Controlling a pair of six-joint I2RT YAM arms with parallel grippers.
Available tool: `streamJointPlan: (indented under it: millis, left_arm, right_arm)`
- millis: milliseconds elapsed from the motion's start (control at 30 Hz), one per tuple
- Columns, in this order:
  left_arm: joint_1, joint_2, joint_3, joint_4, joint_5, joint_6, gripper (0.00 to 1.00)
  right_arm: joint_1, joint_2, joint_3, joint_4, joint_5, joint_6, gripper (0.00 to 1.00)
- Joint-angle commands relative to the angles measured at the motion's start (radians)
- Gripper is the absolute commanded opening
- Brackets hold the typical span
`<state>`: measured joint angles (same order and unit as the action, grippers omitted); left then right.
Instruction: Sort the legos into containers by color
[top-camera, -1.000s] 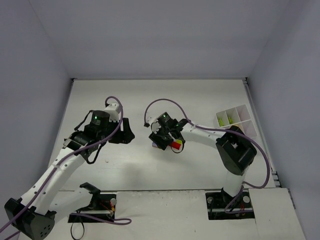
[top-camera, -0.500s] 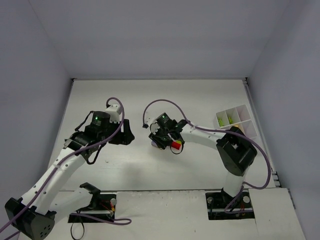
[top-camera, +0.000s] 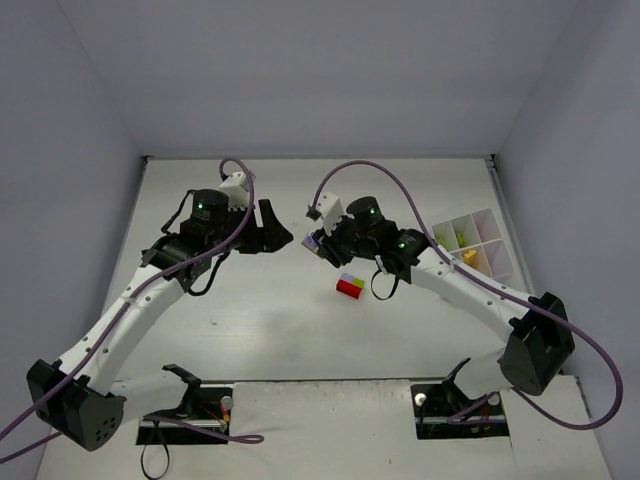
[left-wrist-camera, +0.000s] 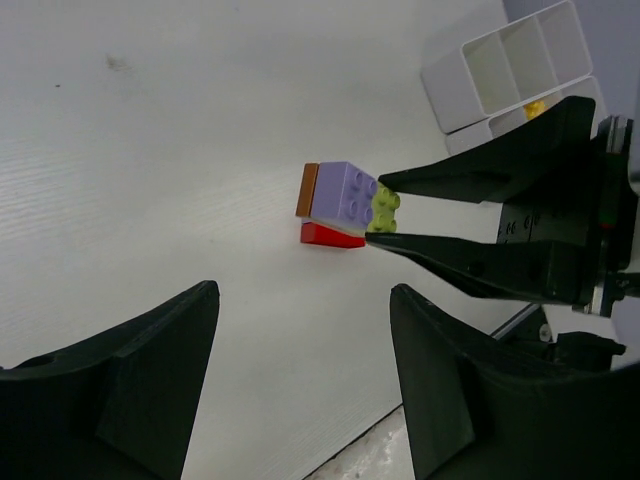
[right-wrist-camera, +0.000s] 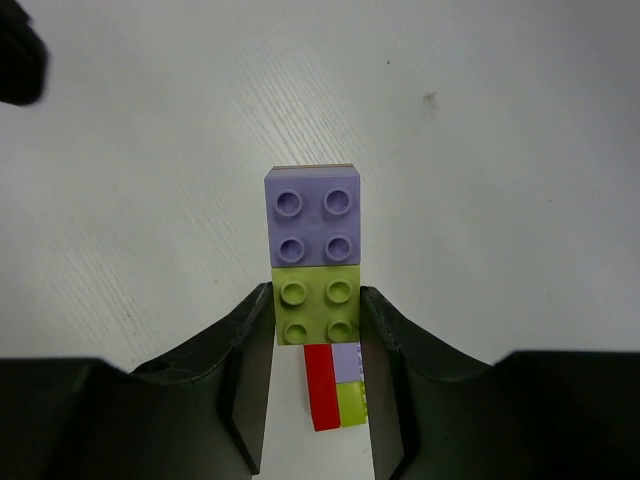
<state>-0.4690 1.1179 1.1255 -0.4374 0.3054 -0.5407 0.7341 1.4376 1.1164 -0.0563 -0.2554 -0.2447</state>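
My right gripper (right-wrist-camera: 317, 318) is shut on a lime green lego (right-wrist-camera: 317, 312), held above the table. A lavender lego (right-wrist-camera: 313, 215) is joined to its far side, and a brown edge shows beyond that. From above, the held cluster (top-camera: 316, 243) sits in my right gripper (top-camera: 321, 244). Below it on the table lies a red, lavender and lime stack (right-wrist-camera: 336, 397) (top-camera: 350, 286). My left gripper (left-wrist-camera: 305, 375) (top-camera: 276, 230) is open and empty, facing the held cluster (left-wrist-camera: 345, 193) from the left. The white divided tray (top-camera: 491, 216) holds lime pieces (top-camera: 459, 236) and a yellow one (top-camera: 468, 256).
The tray (left-wrist-camera: 455, 95) stands at the table's right edge, next to the wall. The two arm bases and their cables run along the near edge. A purple cable (top-camera: 375, 175) arcs over the right arm.
The right gripper closed on the lime brick and lifted it, with the lavender one, up and away from the red stack. The left gripper rose and moved right, toward it.
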Motion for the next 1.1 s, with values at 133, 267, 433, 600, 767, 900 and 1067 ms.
streamJointPlan:
  millis: [133, 267, 433, 600, 767, 900, 1067]
  left_arm:
    - [0.007, 0.094, 0.071, 0.201, 0.136, -0.136, 0.63]
    - [0.007, 0.128, 0.079, 0.221, 0.181, -0.16, 0.63]
    - [0.006, 0.144, 0.063, 0.279, 0.207, -0.194, 0.63]
    - [0.004, 0.169, 0.065, 0.316, 0.233, -0.209, 0.62]
    - [0.003, 0.197, 0.06, 0.328, 0.265, -0.225, 0.6]
    - [0.004, 0.217, 0.053, 0.333, 0.273, -0.225, 0.58]
    - [0.004, 0.237, 0.051, 0.341, 0.284, -0.22, 0.5]
  right_arm:
    - [0.005, -0.115, -0.018, 0.116, -0.016, 0.018, 0.0]
    - [0.007, -0.138, -0.03, 0.125, -0.021, 0.033, 0.0]
    - [0.011, -0.157, -0.043, 0.138, -0.031, 0.047, 0.0]
    - [0.018, -0.16, -0.047, 0.141, -0.033, 0.054, 0.0]
    - [0.019, -0.171, -0.052, 0.147, -0.021, 0.061, 0.0]
    - [0.021, -0.174, -0.05, 0.151, -0.018, 0.067, 0.0]
    - [0.019, -0.167, -0.049, 0.158, -0.025, 0.073, 0.0]
